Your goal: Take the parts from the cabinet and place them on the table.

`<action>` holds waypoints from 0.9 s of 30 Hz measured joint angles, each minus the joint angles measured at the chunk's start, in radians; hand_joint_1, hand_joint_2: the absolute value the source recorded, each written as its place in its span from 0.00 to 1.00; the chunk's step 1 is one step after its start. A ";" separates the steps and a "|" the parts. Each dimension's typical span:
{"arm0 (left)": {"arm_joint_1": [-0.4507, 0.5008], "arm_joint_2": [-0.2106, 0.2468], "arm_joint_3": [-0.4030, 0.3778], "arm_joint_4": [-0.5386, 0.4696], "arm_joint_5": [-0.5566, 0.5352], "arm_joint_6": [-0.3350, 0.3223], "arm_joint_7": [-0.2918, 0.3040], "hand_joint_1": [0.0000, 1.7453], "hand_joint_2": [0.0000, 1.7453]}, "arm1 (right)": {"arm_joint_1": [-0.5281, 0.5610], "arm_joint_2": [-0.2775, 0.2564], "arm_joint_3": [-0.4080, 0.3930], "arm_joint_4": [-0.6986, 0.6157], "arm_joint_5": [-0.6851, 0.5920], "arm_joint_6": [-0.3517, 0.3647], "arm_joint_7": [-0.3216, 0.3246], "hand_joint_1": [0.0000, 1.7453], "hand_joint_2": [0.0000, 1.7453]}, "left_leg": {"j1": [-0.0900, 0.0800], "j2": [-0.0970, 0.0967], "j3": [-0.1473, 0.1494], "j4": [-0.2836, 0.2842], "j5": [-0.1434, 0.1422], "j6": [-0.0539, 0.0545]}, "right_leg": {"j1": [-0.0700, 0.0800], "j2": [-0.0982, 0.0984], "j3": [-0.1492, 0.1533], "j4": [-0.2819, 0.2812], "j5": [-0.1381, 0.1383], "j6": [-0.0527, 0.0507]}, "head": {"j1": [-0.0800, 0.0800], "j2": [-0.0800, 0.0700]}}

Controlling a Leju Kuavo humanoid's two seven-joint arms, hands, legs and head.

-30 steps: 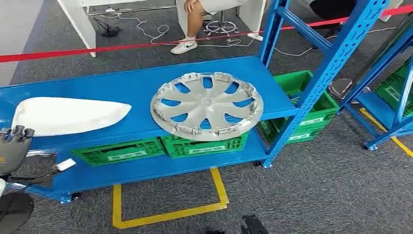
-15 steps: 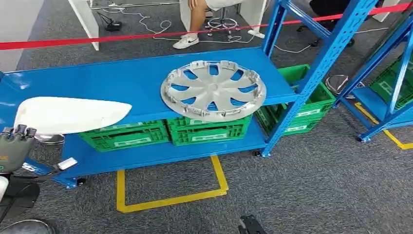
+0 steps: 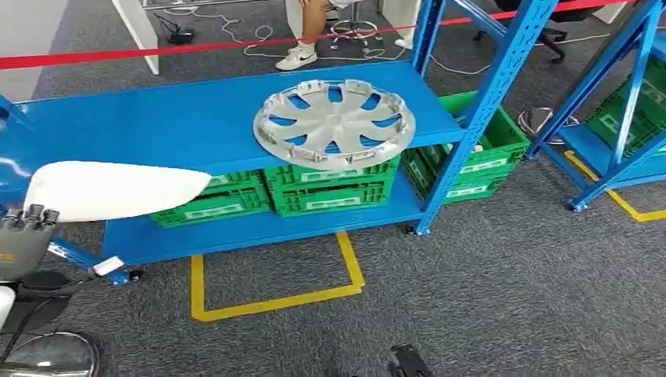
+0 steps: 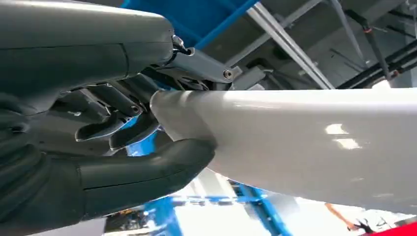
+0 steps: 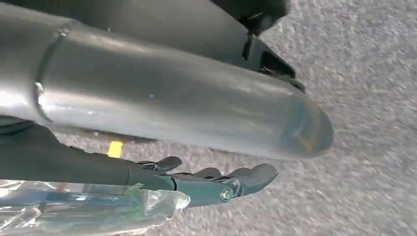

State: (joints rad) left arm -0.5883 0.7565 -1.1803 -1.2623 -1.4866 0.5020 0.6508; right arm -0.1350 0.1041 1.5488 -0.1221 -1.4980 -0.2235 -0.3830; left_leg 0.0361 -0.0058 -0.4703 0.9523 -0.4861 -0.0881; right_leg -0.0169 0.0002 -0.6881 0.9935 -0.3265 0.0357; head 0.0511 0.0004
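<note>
My left hand (image 3: 23,239) grips the near end of a long white curved part (image 3: 118,191), which hangs in front of the blue cabinet shelf (image 3: 157,126) and overlaps its front edge. In the left wrist view the thumb and fingers (image 4: 147,162) clamp the white part (image 4: 305,142) at its tip. A silver wheel cover (image 3: 334,124) lies on the shelf, overhanging the front edge a little. My right hand (image 5: 221,184) hangs over the grey carpet with its fingers loosely extended and nothing in them.
Green crates (image 3: 271,192) sit on the lower shelf, with more (image 3: 483,161) behind the blue upright (image 3: 463,118). A second rack (image 3: 620,118) stands at right. Yellow floor tape (image 3: 275,302) marks a box. Behind a red barrier tape (image 3: 196,49), a person's leg (image 3: 306,35) shows.
The whole view has shifted and the cabinet now looks farther away. The white part, held by my left hand, has come off the shelf surface and now hangs past its front edge.
</note>
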 joint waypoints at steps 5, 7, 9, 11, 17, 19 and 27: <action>0.059 0.055 0.047 -0.009 0.000 0.012 0.000 1.00 1.00 | 0.005 0.001 0.004 0.000 0.018 0.000 0.008 0.00 0.00 | -0.005 0.009 -0.031 -0.005 0.027 0.063 | -0.003 0.002 -0.025 0.000 0.000 0.026 | 0.002 0.000; 0.081 0.079 0.071 -0.018 0.000 0.014 0.000 1.00 1.00 | 0.005 0.002 0.007 0.000 0.022 0.000 0.010 0.00 0.00 | -0.011 0.009 -0.048 -0.004 0.042 0.079 | -0.002 0.002 -0.064 0.157 -0.115 0.028 | 0.007 0.000; 0.099 0.097 0.087 -0.026 0.000 0.014 0.000 1.00 1.00 | 0.004 0.002 0.008 0.000 0.027 0.000 0.010 0.00 0.00 | -0.022 0.010 -0.066 -0.002 0.057 0.085 | 0.001 0.002 -0.097 0.313 -0.183 0.024 | 0.007 0.000; 0.118 0.111 0.101 -0.037 0.000 0.014 0.000 1.00 1.00 | 0.004 0.003 0.008 0.000 0.031 -0.001 0.011 0.00 0.00 | -0.033 0.009 -0.086 0.002 0.071 0.089 | 0.011 0.003 -0.054 0.304 -0.160 0.008 | 0.007 0.000; 0.162 0.150 0.149 -0.064 0.000 0.017 0.000 1.00 1.00 | -0.004 0.006 0.008 0.000 0.036 -0.004 0.010 0.00 0.00 | -0.031 0.006 -0.122 0.005 0.113 0.072 | 0.050 0.011 0.166 -0.016 -0.137 -0.044 | 0.009 0.000; 0.185 0.165 0.162 -0.074 0.000 0.019 0.000 1.00 1.00 | -0.002 0.008 0.008 0.000 0.036 -0.007 0.011 0.00 0.00 | -0.032 0.005 -0.130 0.002 0.129 0.059 | 0.050 0.009 0.144 -0.031 -0.113 -0.054 | 0.008 0.000; 0.235 0.178 0.212 -0.081 0.000 0.023 0.000 1.00 1.00 | -0.004 0.013 0.008 0.000 0.039 -0.008 0.011 0.00 0.00 | -0.013 0.004 -0.153 0.270 -0.005 0.015 | 0.030 -0.002 0.030 -0.028 -0.010 -0.055 | -0.001 0.000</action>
State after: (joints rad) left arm -0.3528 0.9342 -0.9682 -1.3432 -1.4866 0.5249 0.6508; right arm -0.1392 0.1171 1.5568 -0.1225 -1.4591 -0.2319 -0.3716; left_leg 0.0229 -0.0017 -0.6233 1.2220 -0.4913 -0.0729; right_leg 0.0136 -0.0017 -0.6579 0.9659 -0.3368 -0.0195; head 0.0500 0.0004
